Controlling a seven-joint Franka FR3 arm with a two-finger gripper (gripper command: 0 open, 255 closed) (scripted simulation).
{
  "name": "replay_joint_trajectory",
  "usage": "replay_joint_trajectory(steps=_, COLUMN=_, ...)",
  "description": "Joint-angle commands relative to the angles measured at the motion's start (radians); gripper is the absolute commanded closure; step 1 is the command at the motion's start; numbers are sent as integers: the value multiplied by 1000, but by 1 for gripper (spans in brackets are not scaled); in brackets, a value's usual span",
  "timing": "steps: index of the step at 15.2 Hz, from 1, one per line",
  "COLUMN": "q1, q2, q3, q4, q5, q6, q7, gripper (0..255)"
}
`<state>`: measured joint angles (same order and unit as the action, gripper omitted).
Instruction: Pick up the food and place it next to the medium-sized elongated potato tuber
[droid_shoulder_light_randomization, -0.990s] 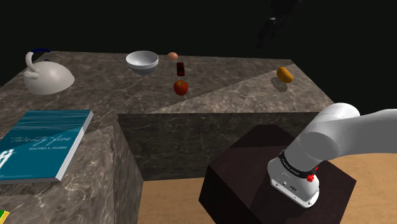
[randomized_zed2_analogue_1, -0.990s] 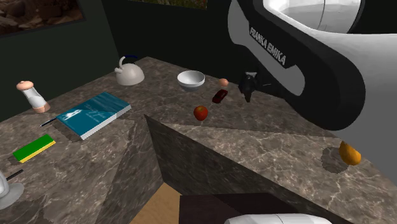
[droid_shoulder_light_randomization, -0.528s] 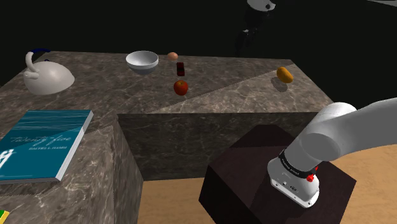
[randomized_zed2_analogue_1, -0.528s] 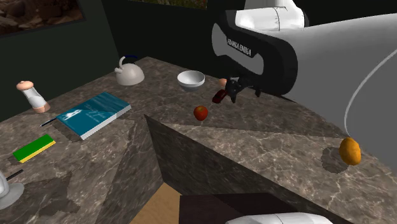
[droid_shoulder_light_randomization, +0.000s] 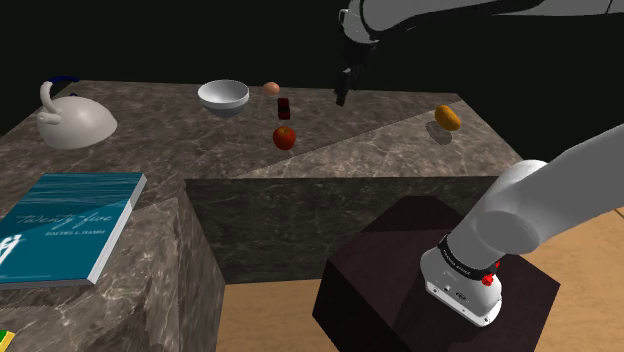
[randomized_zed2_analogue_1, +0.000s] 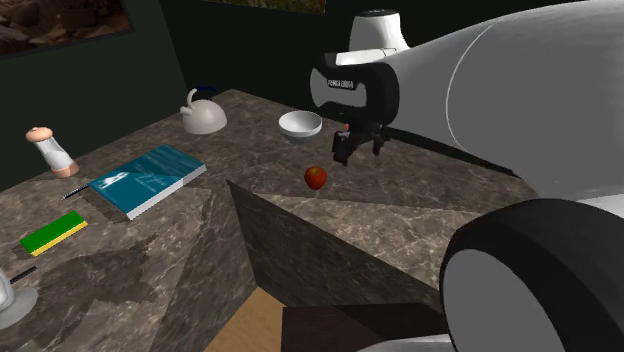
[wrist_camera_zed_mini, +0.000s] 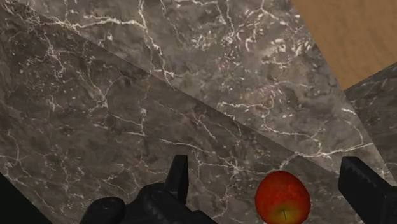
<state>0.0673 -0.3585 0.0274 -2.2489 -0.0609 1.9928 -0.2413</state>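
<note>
**Open claw above one red apple**

The gripper (droid_shoulder_light_randomization: 342, 97) hangs over the far part of the marble counter (droid_shoulder_light_randomization: 390, 150). Its two fingers stand apart and clasp nothing. In the wrist view the gripper (wrist_camera_zed_mini: 263, 164) looks down on a single red apple (wrist_camera_zed_mini: 282, 197). The apple lies on the stone in line with the gap between the fingers (wrist_camera_zed_mini: 179, 173) and neither finger touches it.

In the shoulder view that one apple (droid_shoulder_light_randomization: 285, 137) rests near the counter's inner edge, below and to the left of the claw. One dark red block (droid_shoulder_light_randomization: 285, 107) sits just beyond it, and one small tan ball (droid_shoulder_light_randomization: 271, 88) lies farther back. One white bowl (droid_shoulder_light_randomization: 223, 95) stands to the left of these, and one pale kettle (droid_shoulder_light_randomization: 70, 122) at the far left. One orange oval piece (droid_shoulder_light_randomization: 448, 118) lies well apart at the right end. One teal book (droid_shoulder_light_randomization: 65, 225) lies on the near left counter.

The second exterior view adds one green-and-yellow slab (randomized_zed2_analogue_1: 55, 232) and one pale grinder (randomized_zed2_analogue_1: 50, 150).
</note>
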Motion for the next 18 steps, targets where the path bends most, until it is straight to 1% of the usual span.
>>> replay_joint_trajectory(steps=1, q1=9, q2=64, q3=6, q4=18, q5=0, q6=40, q7=-14, gripper=0)
replay_joint_trajectory(steps=8, q1=41, q2=309, q3=36, q4=131, q5=-7, q6=145, q7=-47, gripper=0)
replay_joint_trajectory(steps=15, q1=75, q2=556, q3=68, q4=289, q5=-31, q6=206, q7=-73, gripper=0)
replay_joint_trajectory(steps=18, q1=75, q2=570, q3=67, q4=279, q5=-34, q6=230, q7=-72, gripper=0)
